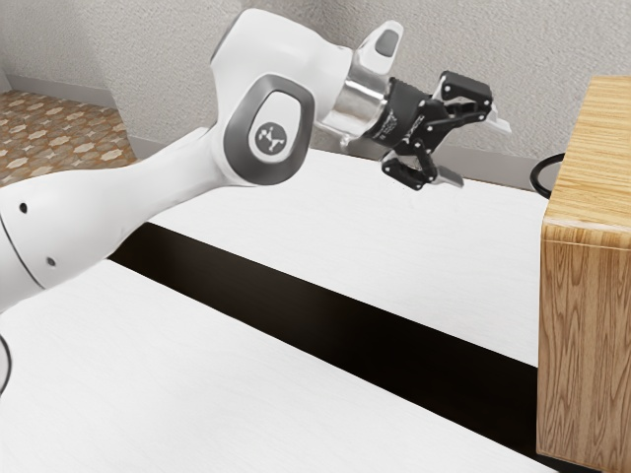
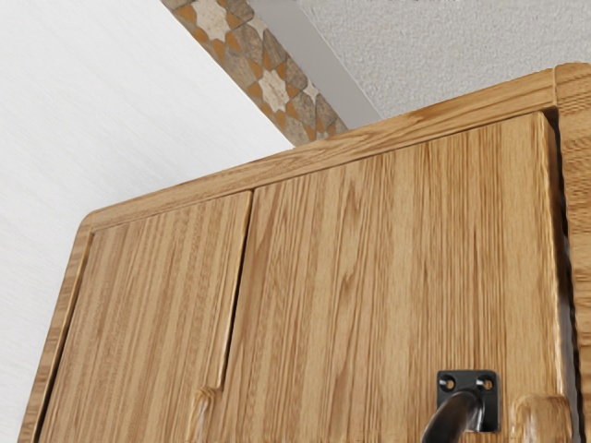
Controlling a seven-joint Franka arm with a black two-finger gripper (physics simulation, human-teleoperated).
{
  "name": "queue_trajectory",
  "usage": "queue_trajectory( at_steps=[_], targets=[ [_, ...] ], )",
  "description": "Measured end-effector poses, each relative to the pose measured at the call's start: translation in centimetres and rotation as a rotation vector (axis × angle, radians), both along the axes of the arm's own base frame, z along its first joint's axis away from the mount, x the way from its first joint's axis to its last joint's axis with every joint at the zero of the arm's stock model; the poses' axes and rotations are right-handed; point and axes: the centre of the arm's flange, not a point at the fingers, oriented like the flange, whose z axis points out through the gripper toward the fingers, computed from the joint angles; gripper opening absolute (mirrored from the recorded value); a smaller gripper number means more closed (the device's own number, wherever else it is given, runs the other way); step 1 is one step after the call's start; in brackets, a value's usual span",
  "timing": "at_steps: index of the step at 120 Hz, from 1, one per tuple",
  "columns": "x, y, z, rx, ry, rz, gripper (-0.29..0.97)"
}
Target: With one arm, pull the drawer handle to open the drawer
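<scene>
Status: early. Approach stage, nothing touched.

Exterior view: my arm (image 1: 148, 197) enters from the frame's left. The gripper (image 1: 473, 151) hangs in the upper middle of the frame, above the white table (image 1: 325, 227), and points toward the exterior view's right. Its fingers are spread wide with nothing between them.

The wooden cabinet (image 1: 587, 266) stands at the right edge of the frame. The drawer handle (image 1: 542, 175) shows as a black curve just beside the cabinet's face, at middle right. The gripper is near it but apart, with open air between the fingertips and the bar.

Wrist view: the cabinet face is ahead of my hand. The handle's black mounting plate (image 2: 466, 388) has two screws, and the curved bar runs off from it. I take the drawer (image 2: 397, 277) to be the panel carrying that plate. It sits flush with the neighbouring panel (image 2: 148, 323) and the seams look tight, so I judge the drawer shut.

Done: rough alignment toward the cabinet only.
Left: all of the task proper. I need to close the gap, set the fingers around the bar, clamp, then draw back until the drawer slides out.

Writing: the grey joint cap (image 1: 268, 136) carries a pale round mark, which is a symbol and not letters. There is faint pale lettering on the black gripper body that I cannot read. I can make out no label on the cabinet.
</scene>
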Motion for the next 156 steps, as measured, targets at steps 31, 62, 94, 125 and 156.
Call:
queue_trajectory(
  at_steps=[31,62,94,125,156],
  targets=[
    [-0.6,-1.4,-0.1,-0.131,-0.044,-0.039,0.68],
    [-2.6,-2.1,3.0,-0.028,-0.077,-0.069,0.68],
    [-3.2,-1.8,1.5,0.034,0.047,-0.013,0.68],
    [-3.6,-5.3,1.5,-0.03,0.096,0.002,0.67],
    [-2.3,-3.4,0.4,-0.06,0.128,0.086,0.64]
  ],
)
